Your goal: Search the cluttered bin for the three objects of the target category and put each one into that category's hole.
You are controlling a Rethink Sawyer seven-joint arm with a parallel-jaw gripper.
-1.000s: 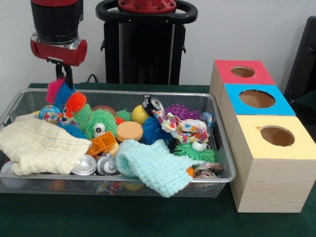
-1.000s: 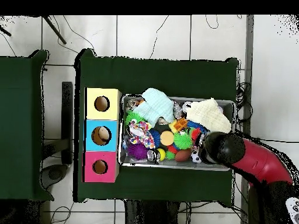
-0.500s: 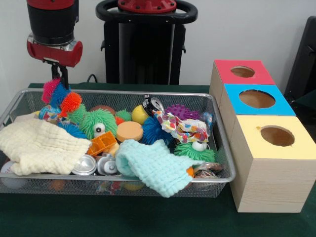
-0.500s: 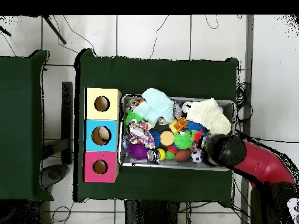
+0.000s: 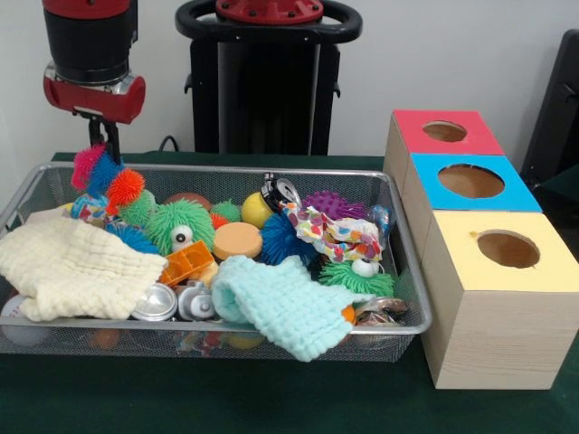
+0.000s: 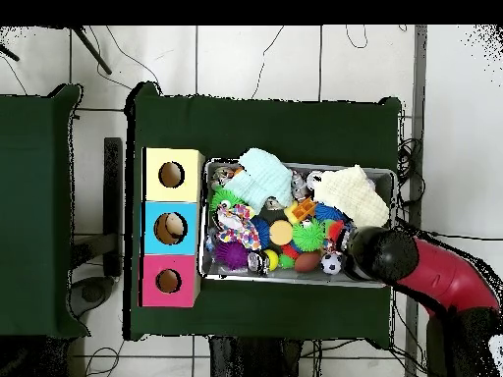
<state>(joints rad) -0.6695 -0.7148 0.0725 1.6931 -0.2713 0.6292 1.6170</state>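
Hanging a fuzzy toy above the bin's corner

Gripping from above, the fingers [image 5: 110,145] are clamped on a spiky multicoloured toy [image 5: 107,176] with pink, blue and orange tufts, which hangs at the far left corner of the wire bin [image 5: 409,271], partly above the rim. Inside the bin lie a cream cloth [image 5: 74,267] along the left edge, a mint cloth [image 5: 285,303] at the near edge, a green fuzzy toy with an eye [image 5: 181,223], an orange disc [image 5: 237,240] and a patterned bow [image 5: 333,233]. Just beside the bin's right edge on the green surface [image 5: 226,398] stand three boxes in a row: yellow [image 5: 507,249], blue [image 5: 470,181], red [image 5: 445,132], each with a round hole on top.
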